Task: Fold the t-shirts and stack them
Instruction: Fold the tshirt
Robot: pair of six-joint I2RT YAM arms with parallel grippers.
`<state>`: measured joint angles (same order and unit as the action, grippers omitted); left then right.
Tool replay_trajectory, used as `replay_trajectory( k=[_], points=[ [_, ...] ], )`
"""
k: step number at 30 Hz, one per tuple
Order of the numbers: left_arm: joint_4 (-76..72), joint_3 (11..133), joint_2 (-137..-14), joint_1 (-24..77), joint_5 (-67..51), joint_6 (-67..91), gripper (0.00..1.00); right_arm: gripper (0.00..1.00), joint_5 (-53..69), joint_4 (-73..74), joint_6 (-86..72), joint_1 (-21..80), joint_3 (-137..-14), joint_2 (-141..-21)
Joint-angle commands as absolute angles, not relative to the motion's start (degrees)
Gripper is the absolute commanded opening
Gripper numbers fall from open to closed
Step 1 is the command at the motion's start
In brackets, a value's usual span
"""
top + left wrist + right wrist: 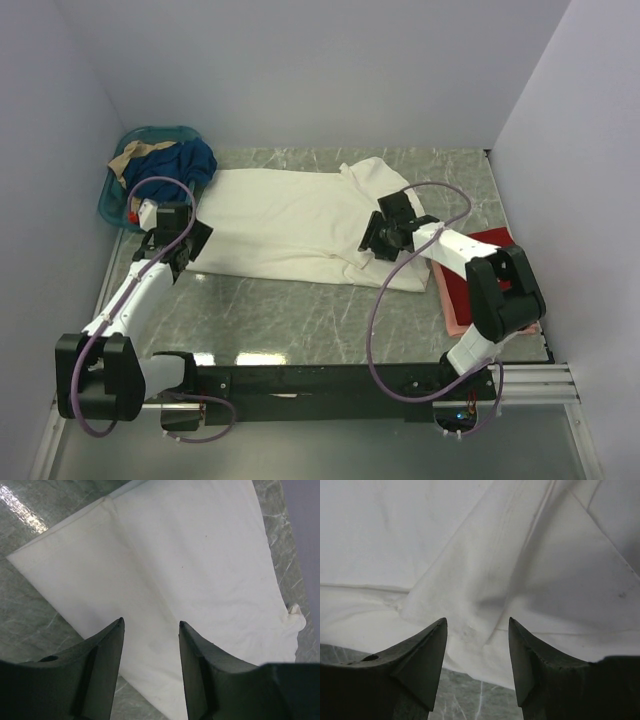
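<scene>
A large cream-white t-shirt (290,225) lies spread flat across the middle of the table. My left gripper (193,243) hovers over its left hem corner. In the left wrist view this gripper (150,624) stands open, with smooth cloth (190,555) below the jaws and nothing between them. My right gripper (373,238) hangs over the shirt's right end by a folded sleeve. In its own view it (477,620) is open above creased cloth (485,575), holding nothing. A red t-shirt (458,285) lies folded on a pink one (447,314) at the right edge, partly under the right arm.
A teal plastic basket (112,200) stands at the back left with blue (185,165) and tan (135,152) cloth in it. Grey marbled table (290,320) shows in front of the shirt. Walls close in on the left, back and right.
</scene>
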<state>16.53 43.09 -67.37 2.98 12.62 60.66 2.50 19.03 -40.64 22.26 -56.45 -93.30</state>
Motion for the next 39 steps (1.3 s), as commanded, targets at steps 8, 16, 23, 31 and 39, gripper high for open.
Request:
replay_trajectory(
  k=[8, 16, 23, 31, 39],
  points=[
    [15.47, 42.72, -65.04, 3.08, 11.07, 58.10, 0.52, 0.60, 1.49, 13.36, -40.69, 22.68, -56.87, -96.50],
    [16.17, 43.59, -65.13, 3.08, 11.95, 57.83, 0.51, 0.60, 2.20, 13.45, -40.17, 22.59, -60.55, -99.40],
    [16.79, 44.30, -64.60, 3.08, 12.22, 57.66, 0.51, 0.60, 3.43, 14.76, -40.08, 22.68, -65.30, -101.42],
    [16.70, 44.38, -65.21, 3.08, 11.78, 57.83, 0.50, 0.59, 5.97, 16.43, -40.25, 22.85, -73.20, -105.55],
    [16.26, 44.91, -65.83, 3.08, 10.37, 57.74, 0.50, 0.58, 8.70, 19.77, -39.99, 22.85, -85.24, -113.28]
  ],
)
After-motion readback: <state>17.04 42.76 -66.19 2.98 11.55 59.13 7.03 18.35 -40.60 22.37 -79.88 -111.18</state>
